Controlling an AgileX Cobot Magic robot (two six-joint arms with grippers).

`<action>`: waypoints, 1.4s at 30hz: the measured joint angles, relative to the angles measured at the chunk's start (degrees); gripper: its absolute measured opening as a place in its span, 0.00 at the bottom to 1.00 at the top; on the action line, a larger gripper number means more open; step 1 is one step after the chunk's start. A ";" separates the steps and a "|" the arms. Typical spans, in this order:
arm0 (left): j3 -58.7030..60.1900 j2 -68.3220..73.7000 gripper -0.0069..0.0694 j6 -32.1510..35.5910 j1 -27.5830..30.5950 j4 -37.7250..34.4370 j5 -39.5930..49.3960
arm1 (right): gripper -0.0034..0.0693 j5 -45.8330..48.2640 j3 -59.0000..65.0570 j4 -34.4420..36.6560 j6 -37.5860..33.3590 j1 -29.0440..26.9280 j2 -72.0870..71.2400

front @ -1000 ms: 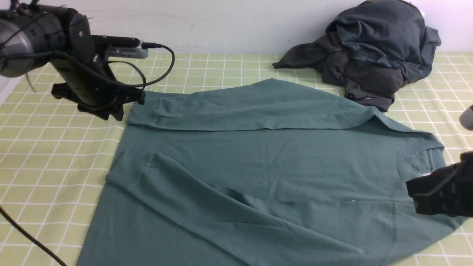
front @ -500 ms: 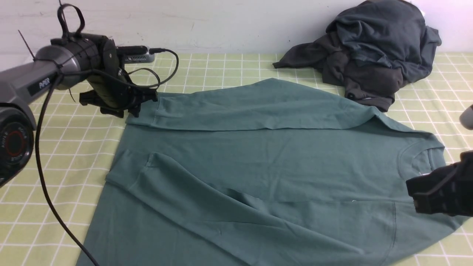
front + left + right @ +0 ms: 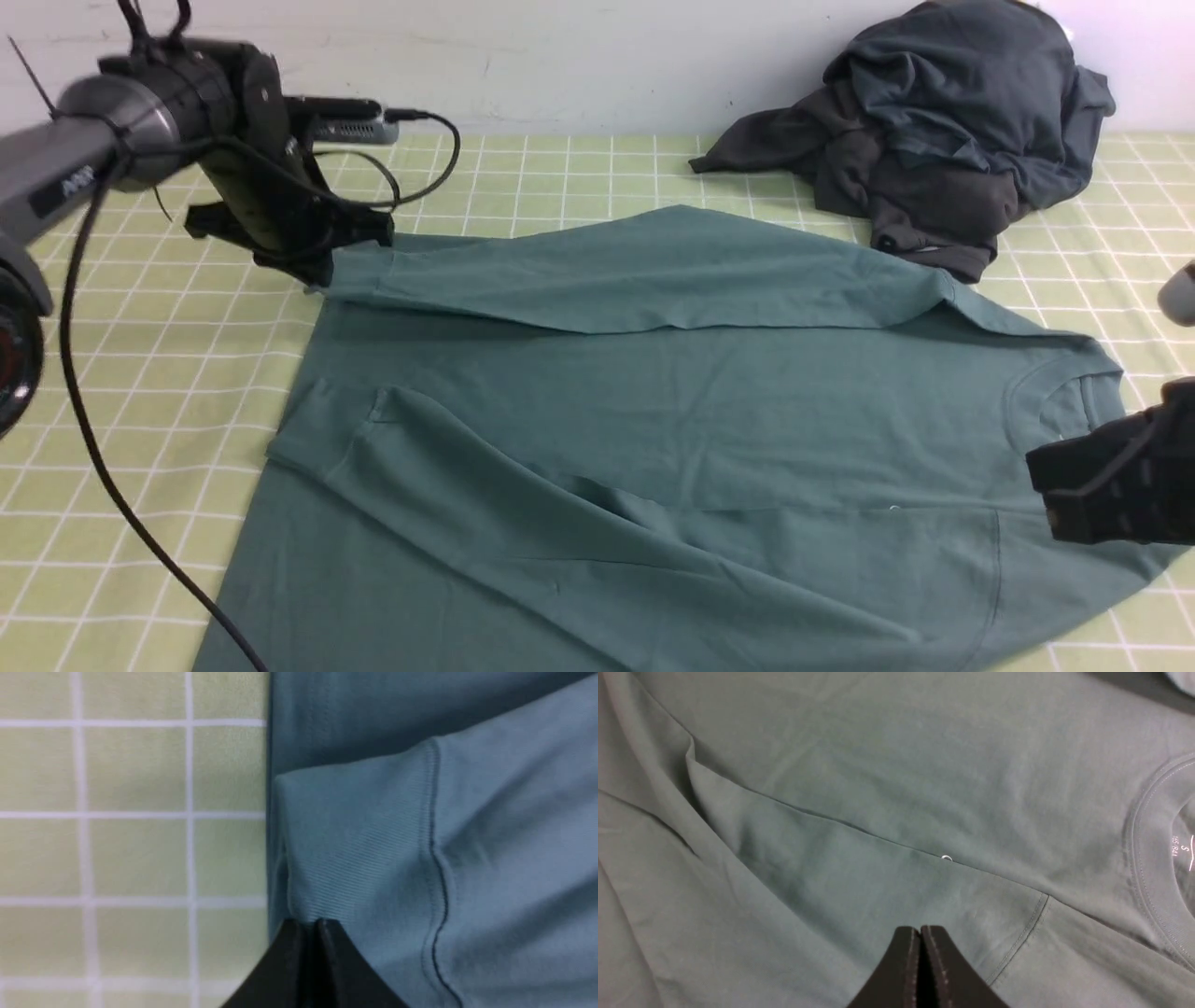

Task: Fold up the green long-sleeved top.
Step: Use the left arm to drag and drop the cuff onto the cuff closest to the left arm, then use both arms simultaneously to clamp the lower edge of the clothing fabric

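The right gripper (image 3: pixel 1038 487), its fingers pressed together with no cloth seen between them, hangs over the green long-sleeved top (image 3: pixel 709 420) at the garment's collar end, just beside the neckline (image 3: pixel 1046 392). From that arm's wrist camera the closed tips (image 3: pixel 920 931) sit above a shoulder seam of the top (image 3: pixel 878 765), with the ribbed neckline (image 3: pixel 1143 858) and a size label (image 3: pixel 1181 847) marked "S" close by.

The top lies spread flat across a yellow-green checked tablecloth (image 3: pixel 140 392), collar toward the right arm and hem toward the left arm. Its near sleeve (image 3: pixel 523 504) is folded across the body, slanting from the shoulder toward the hem. Its far sleeve (image 3: pixel 653 271) is likewise folded over the body, along the far edge.

At the hem end of that far sleeve, the left gripper (image 3: pixel 319 271) is clamped on the cuff (image 3: pixel 359 275), holding it slightly raised off the body of the top. The left wrist camera shows the narrow tips (image 3: pixel 310 925) pinching the edge of the ribbed cuff (image 3: pixel 355 844), the tablecloth (image 3: pixel 131 812) alongside. A black cable (image 3: pixel 93 448) trails from the left arm across the cloth beside the hem.

Beyond the top's collar end, a heap of dark grey garments (image 3: pixel 943 121) rests against the pale wall (image 3: pixel 579 56).
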 joint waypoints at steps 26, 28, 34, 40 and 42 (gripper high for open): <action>32.79 -20.05 0.36 7.88 -3.58 -2.58 13.14 | 0.03 1.18 0.00 2.98 -0.98 0.00 0.00; 34.80 -23.16 0.45 8.60 -6.46 -3.10 12.72 | 0.03 1.58 0.00 2.97 -1.47 0.00 0.00; 49.54 -34.15 0.66 15.98 -18.84 -3.51 12.68 | 0.03 2.06 0.00 4.28 -2.13 0.00 0.00; 64.57 -40.95 0.72 26.53 -26.11 3.04 5.94 | 0.03 2.89 0.00 5.62 -2.29 0.00 0.00; 69.98 -41.56 0.72 28.80 -26.80 7.21 0.77 | 0.03 3.15 0.00 6.51 -3.10 0.00 0.00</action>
